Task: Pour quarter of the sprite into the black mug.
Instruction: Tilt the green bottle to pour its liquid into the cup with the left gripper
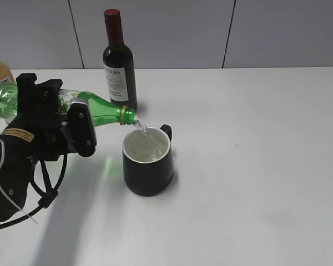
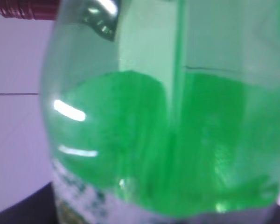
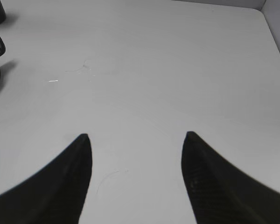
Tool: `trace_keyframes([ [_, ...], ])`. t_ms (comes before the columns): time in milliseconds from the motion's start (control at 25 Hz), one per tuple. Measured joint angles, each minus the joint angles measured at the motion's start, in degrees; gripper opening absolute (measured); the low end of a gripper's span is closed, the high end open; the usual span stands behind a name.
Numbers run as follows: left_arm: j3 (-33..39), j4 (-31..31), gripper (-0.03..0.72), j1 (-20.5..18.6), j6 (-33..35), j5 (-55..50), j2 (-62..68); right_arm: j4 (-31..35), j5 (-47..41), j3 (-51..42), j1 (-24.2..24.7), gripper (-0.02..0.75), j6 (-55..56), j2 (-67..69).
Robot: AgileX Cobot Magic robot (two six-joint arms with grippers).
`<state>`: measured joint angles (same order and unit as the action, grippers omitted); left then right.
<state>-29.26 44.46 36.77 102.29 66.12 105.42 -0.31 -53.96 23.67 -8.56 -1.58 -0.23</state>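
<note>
Exterior view: left claw [image 1: 72,119] clamps the tilted sprite [image 1: 102,112], pouring into the black mug [image 1: 148,166]; next, judge righting it. Right claw [image 3: 136,177] gapes empty.

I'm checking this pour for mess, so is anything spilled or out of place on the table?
Nothing stands out. The sprite is tipped nearly flat in the left gripper, and its stream lands inside the black mug. No puddle shows on the table around the mug. The wine bottle stands upright behind.
</note>
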Motion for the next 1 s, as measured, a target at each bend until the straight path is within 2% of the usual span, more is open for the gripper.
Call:
trace_keyframes([
  [200, 0.0, 0.0, 0.469, 0.0, -0.54, 0.26, 0.0, 0.0, 0.0, 0.0, 0.0, 0.464, 0.0, 0.0],
  [640, 0.0, -0.17, 0.469, 0.0, -9.61, 0.35, 0.0, 0.0, 0.0, 0.0, 0.0, 0.464, 0.0, 0.0],
  [920, 0.0, -2.47, 0.469, 0.0, -18.88, 0.35, 0.0, 0.0, 0.0, 0.0, 0.0, 0.464, 0.0, 0.0],
  [1000, 0.0, -3.75, 0.469, 0.0, -23.76, 0.35, 0.0, 0.0, 0.0, 0.0, 0.0, 0.464, 0.0, 0.0],
])
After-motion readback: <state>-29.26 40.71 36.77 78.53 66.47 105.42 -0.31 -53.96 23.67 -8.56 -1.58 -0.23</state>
